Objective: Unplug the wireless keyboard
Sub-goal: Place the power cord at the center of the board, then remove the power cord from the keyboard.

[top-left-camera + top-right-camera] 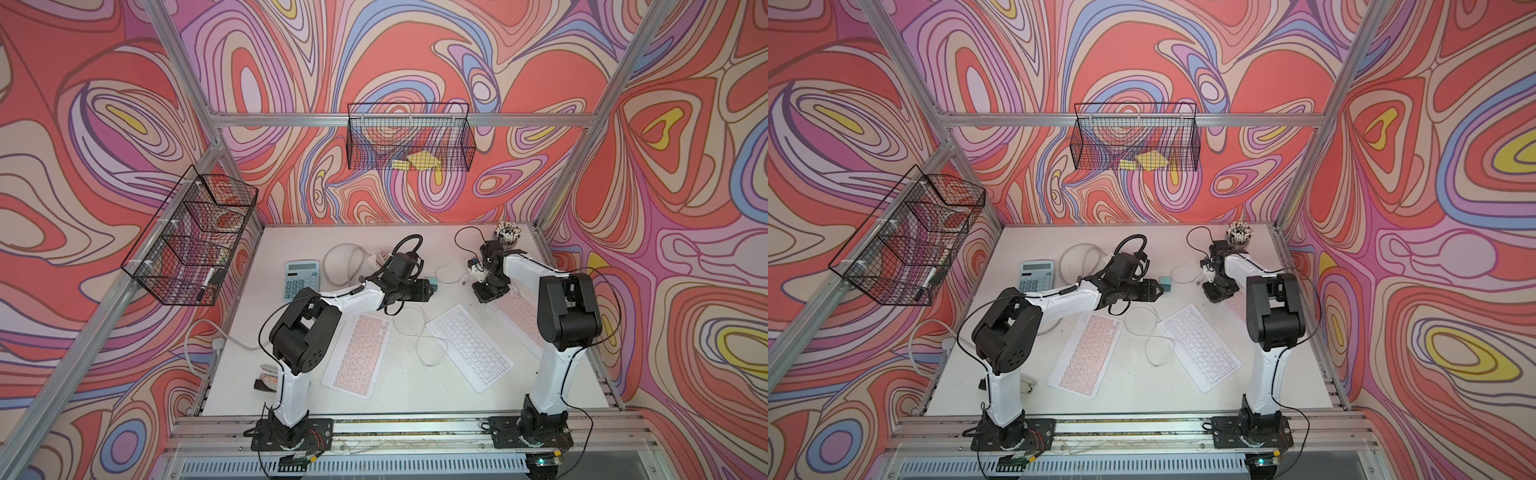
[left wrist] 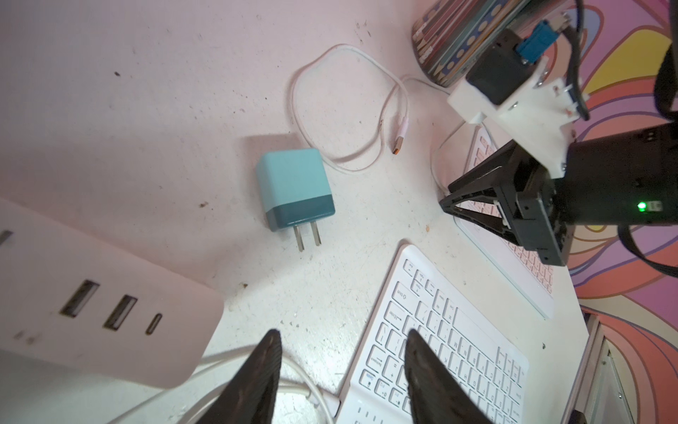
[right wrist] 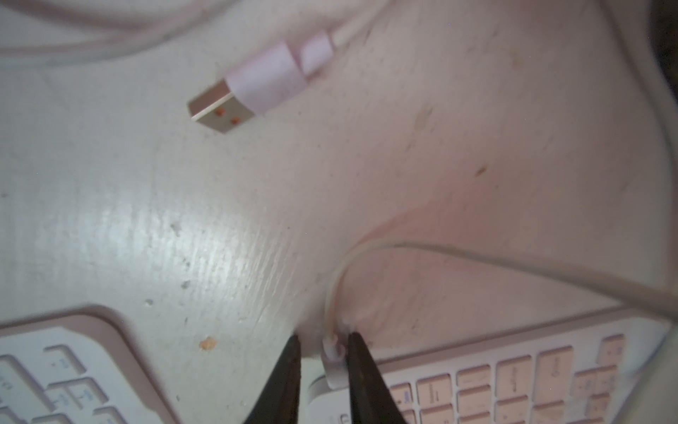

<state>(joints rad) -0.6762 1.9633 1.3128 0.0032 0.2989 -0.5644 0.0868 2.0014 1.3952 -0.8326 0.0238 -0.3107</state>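
A pink-keyed keyboard lies at the right, partly under my right arm. A white cable plug sits in its corner, and its cable arcs away over the table. My right gripper is down at that corner, its jaws a narrow way apart on either side of the plug. The plug touches one finger, and a slit shows beside the other. My left gripper hovers open and empty near the corner of a white keyboard, which also has a cable plugged in.
Another pink-keyed keyboard lies at the left. A teal charger, a loose USB end, a white power strip, a calculator and a pencil cup sit toward the back. Wire baskets hang on the walls.
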